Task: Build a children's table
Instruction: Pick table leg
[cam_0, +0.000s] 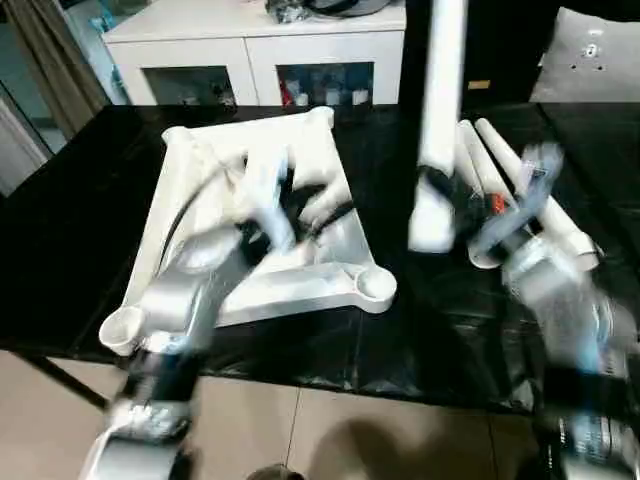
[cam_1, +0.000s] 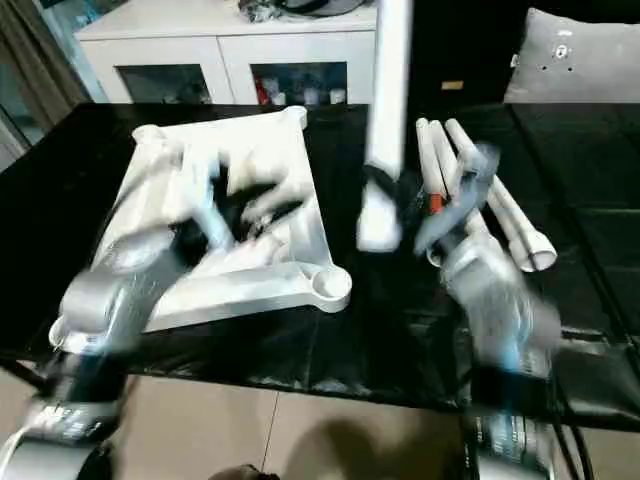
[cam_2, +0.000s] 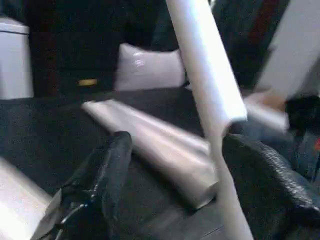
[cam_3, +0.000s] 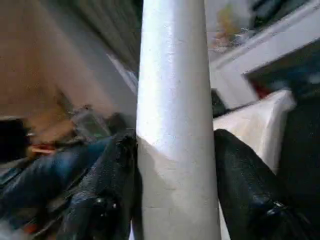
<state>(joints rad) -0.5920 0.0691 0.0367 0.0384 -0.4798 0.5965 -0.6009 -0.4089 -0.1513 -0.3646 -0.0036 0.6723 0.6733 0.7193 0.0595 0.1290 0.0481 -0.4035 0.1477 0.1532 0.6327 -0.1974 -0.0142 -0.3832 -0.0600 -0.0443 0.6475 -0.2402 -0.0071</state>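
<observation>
while right fingers (cam_3: 175, 165) clamp an upright leg (cam_0: 437, 130), left fingers (cam_2: 200, 175) gape beside it.

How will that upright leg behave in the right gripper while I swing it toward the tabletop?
The leg looks like a stiff, hollow plastic tube, so probably light and rigid. The right gripper clamps it near its wide end, so the long free length may lever and wobble. Its smooth tapered surface could slip between the fingers.

Tabletop (cam_0: 300, 170) underside-up — one leg (cam_0: 437, 120) upright
</observation>
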